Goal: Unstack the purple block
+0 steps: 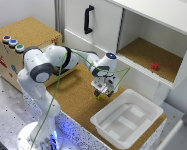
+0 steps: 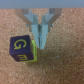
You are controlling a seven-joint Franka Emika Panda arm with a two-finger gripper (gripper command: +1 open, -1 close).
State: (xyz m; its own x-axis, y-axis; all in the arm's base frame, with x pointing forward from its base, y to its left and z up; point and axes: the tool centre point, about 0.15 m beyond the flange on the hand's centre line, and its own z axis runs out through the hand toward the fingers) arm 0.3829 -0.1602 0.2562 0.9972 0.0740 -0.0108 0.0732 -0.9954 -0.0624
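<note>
In the wrist view a purple block (image 2: 20, 47) with a yellow letter on its top sits on a yellow block (image 2: 23, 59), of which only an edge shows beneath it. They stand on the cork mat (image 2: 65, 60). My gripper (image 2: 40, 44) is just beside the purple block, its fingers close together with nothing between them. In the exterior view the gripper (image 1: 102, 91) is low over the cork mat, with the small stack (image 1: 98, 96) at its tips.
A white tray (image 1: 143, 107) lies on the mat toward the exterior view's right. Behind it is an open white cabinet with a small red object (image 1: 155, 66) inside. A wooden box with coloured buttons (image 1: 13, 42) stands at the left.
</note>
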